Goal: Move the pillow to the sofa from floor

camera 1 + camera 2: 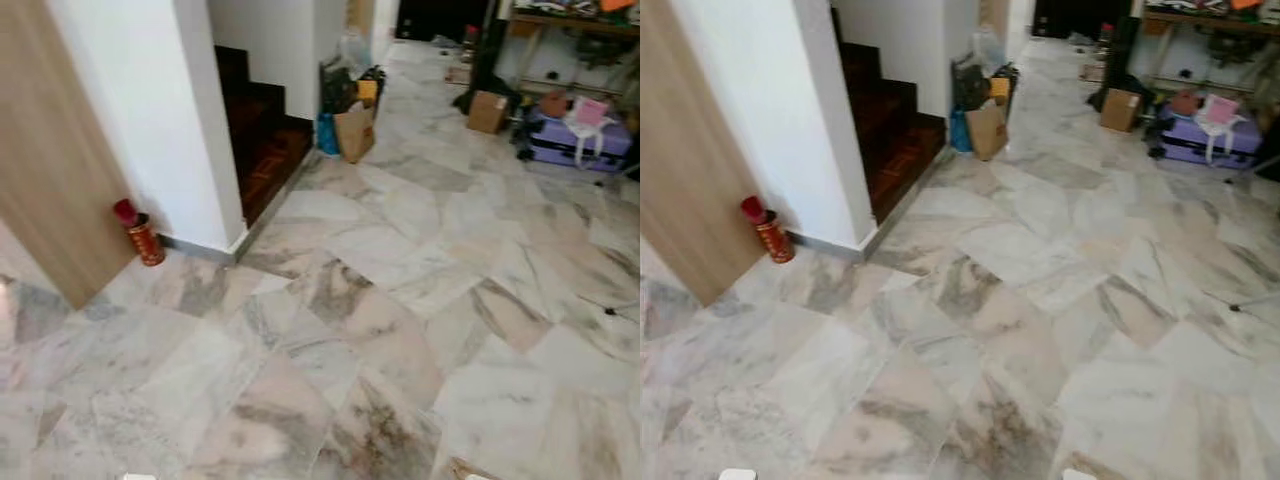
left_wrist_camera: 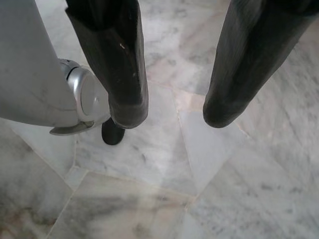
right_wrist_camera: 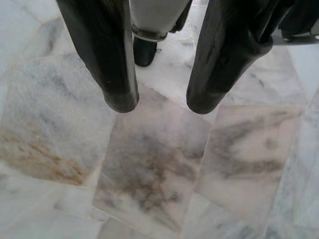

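Nearest, two grippers hang over a grey-and-pink veined marble tile floor. The left gripper has its two black fingers spread apart with nothing between them; the right gripper likewise has its two fingers parted and empty, bare tile below both. Farther on, at the left, one red cylindrical tin with a red cap stands on the floor, at the foot of a light wooden panel and a white wall. Behind it, dark wooden stairs rise. Beyond the stairs sits one brown paper bag. At the far right lie one brown cardboard box and one purple suitcase. No pillow or sofa can be made out.
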Motion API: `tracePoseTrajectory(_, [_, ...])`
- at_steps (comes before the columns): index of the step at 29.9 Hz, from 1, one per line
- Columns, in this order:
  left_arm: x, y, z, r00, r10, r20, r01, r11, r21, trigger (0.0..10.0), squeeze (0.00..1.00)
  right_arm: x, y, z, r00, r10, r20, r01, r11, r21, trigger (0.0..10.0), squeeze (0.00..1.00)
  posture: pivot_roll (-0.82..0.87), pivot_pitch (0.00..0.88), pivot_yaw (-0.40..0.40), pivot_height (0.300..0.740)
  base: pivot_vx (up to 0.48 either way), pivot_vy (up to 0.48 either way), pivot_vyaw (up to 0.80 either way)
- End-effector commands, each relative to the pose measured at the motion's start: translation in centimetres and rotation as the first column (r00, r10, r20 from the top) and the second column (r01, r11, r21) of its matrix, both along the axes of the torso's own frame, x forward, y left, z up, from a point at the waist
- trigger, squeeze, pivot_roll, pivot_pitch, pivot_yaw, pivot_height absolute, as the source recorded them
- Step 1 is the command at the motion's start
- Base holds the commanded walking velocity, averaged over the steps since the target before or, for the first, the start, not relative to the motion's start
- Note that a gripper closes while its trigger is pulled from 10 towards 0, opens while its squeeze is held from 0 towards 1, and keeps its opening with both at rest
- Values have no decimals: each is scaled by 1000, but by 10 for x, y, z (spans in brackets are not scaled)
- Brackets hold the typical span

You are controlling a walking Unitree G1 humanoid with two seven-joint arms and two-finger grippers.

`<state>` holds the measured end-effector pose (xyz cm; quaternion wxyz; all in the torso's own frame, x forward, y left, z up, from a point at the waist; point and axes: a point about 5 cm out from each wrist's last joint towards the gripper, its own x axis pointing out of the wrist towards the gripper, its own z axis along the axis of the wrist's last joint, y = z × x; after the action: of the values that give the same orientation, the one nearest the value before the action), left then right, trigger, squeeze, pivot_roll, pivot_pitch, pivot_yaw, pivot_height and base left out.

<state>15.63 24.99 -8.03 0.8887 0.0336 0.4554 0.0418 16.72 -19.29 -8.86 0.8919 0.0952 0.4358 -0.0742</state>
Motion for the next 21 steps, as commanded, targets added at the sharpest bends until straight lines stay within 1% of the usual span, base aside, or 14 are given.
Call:
tracePoseTrajectory(1, [-7,4,-2,999,-7,-40,7,1000,17,10000,0,-5,2,-2,1000,7,-12,-7,1000,7,10000,0,61,28,13,740,0,0,800])
tracePoseTrajectory(10, [-11,2,-5,998,-6,-63,7,1000,19,10000,0,-8,3,-4,999,30,-25,-30,1000,-3,10000,0,63,15,9,740,0,0,800])
tracePoseTrajectory(14, [-17,3,-7,997,2,-81,0,1000,21,10000,0,-8,3,-4,999,39,-25,-39,999,-4,10000,0,66,13,5,740,0,0,800])
tracePoseTrajectory(21, [-21,5,-8,996,11,-91,-9,1000,23,10000,0,-6,2,-2,999,41,-15,-41,999,-9,10000,0,63,38,6,740,0,0,800])
